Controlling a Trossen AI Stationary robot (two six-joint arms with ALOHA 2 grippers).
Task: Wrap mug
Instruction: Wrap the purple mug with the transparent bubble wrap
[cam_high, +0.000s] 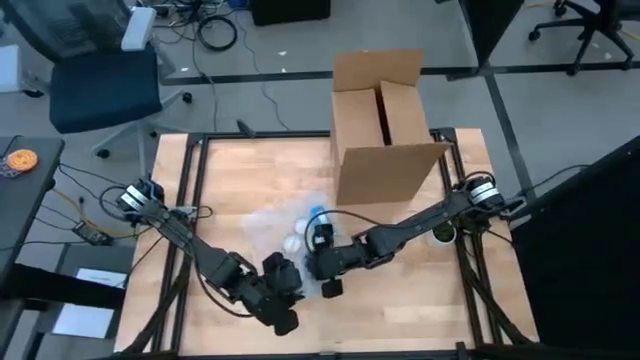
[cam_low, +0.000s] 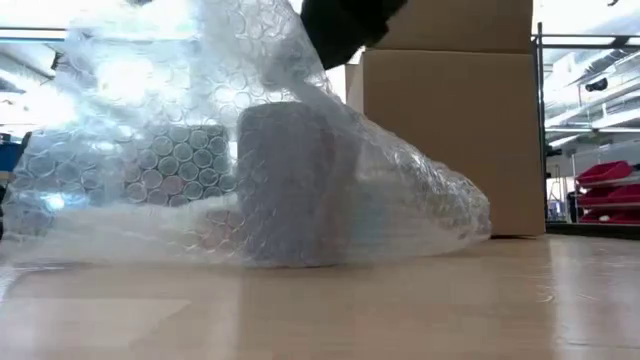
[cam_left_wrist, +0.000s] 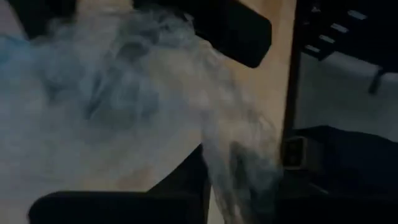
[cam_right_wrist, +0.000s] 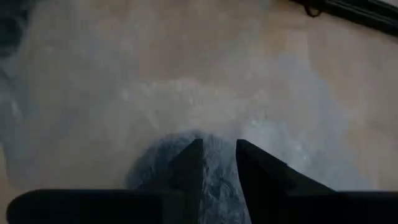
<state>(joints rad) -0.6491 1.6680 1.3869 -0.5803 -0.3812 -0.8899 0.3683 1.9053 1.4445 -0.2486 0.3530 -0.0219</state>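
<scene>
From above, the wooden table (cam_high: 400, 300) fills the middle of the frame, with an open cardboard box (cam_high: 385, 125) standing at its upper centre. A sheet of bubble wrap (cam_high: 285, 225) lies just below the box, and the mug (cam_high: 318, 214) shows within it as a pale and blue spot. The left gripper (cam_high: 283, 290) sits in the lower centre, at the wrap's lower edge. The right gripper (cam_high: 322, 262) reaches in from the right and sits close beside it, just below the mug.

At table level, the mug (cam_low: 290, 185) stands upright in the middle of the frame, grey under the bubble wrap (cam_low: 170, 150), which drapes over it and rises to the upper left. The box (cam_low: 455, 110) stands behind on the right, and a dark arm (cam_low: 345, 25) shows at the top centre.

In the left wrist view, the wrap (cam_left_wrist: 112, 93) fills the left and centre as a blurred mass; whether these fingers are spread or pressed together cannot be told.

In the right wrist view, the two dark fingers (cam_right_wrist: 186, 165) are drawn almost together at the bottom centre, with a gap between them and a dark, rounded shape under the wrap showing beyond them.
</scene>
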